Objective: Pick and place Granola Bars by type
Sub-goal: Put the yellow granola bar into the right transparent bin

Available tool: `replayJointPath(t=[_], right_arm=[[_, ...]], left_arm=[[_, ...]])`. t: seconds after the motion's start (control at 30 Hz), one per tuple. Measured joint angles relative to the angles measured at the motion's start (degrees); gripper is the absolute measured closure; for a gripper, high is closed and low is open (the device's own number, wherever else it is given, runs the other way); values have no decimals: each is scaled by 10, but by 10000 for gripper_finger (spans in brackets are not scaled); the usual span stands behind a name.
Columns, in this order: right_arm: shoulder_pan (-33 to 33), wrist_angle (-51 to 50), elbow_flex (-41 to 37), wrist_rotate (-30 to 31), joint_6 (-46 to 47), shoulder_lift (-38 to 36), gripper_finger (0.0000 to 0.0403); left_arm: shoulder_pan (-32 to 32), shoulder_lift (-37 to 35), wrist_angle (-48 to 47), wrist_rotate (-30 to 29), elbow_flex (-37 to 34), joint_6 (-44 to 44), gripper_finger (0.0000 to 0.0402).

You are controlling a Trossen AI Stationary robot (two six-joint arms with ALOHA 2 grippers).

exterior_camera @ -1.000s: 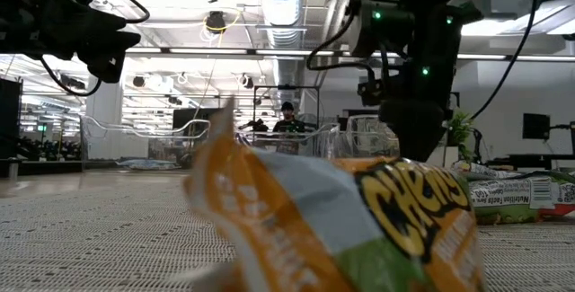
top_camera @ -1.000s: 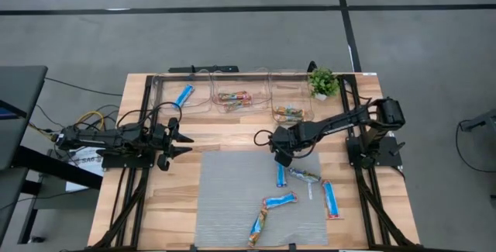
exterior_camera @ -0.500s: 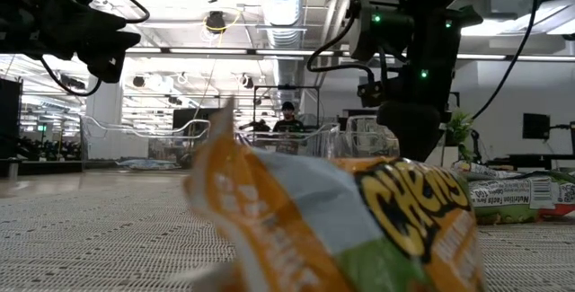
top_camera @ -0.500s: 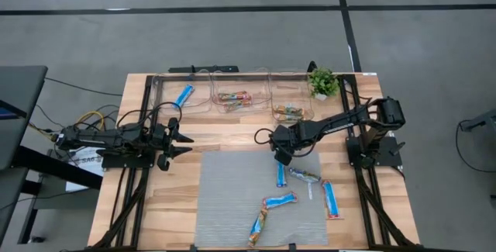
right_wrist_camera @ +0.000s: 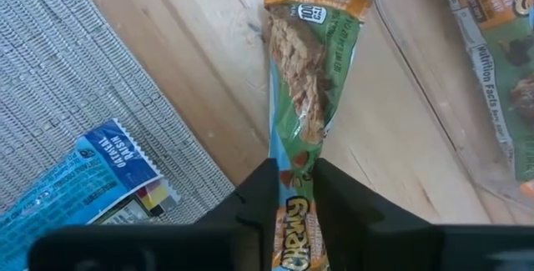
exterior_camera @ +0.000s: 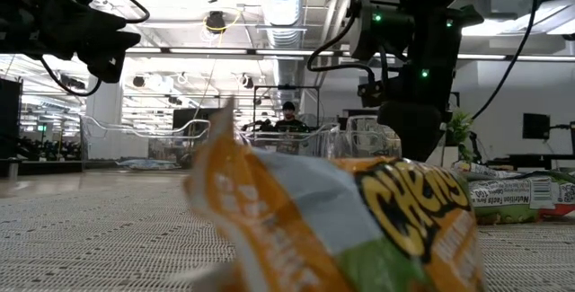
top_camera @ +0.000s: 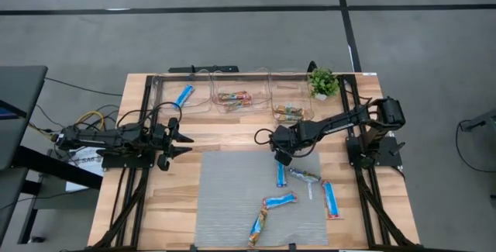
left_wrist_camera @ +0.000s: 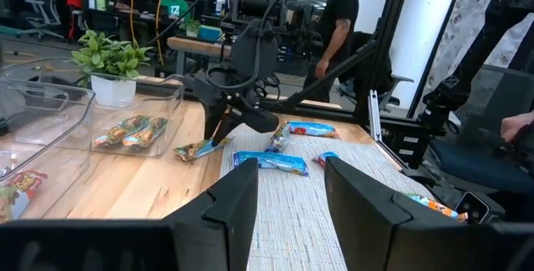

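Now the right gripper (right_wrist_camera: 294,189) is seen clamped on a green-and-orange granola bar (right_wrist_camera: 311,79), its near end pinched between the jaws, the rest stretched out ahead over bare wood. A blue bar (right_wrist_camera: 79,179) lies just beside the jaws on the grey mat (right_wrist_camera: 75,71). The left gripper (top_camera: 180,139) is parked well apart, its jaws probably part-open on nothing.

Both arms are matte black, built of slim jointed segments on black tubular frames, with loops of black cable running along them. The left arm's tool (top_camera: 184,139) ends in two dark, angular, blocky fingers (left_wrist_camera: 234,208), and the right arm's tool (right_wrist_camera: 294,194) shows the same smooth black plastic fingers. Small green indicator lights glow on the right arm's boxy wrist housing (exterior_camera: 400,31).
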Motion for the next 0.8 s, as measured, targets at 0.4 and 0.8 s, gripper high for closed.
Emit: replayJointPath(t=[0.4, 0.8], right_arm=[[8, 18, -1, -8, 0, -58, 372], [2, 97, -1, 8, 0, -167, 383]], left_arm=[[0, 0, 0, 0, 0, 0, 269], [0, 0, 0, 0, 0, 0, 269]])
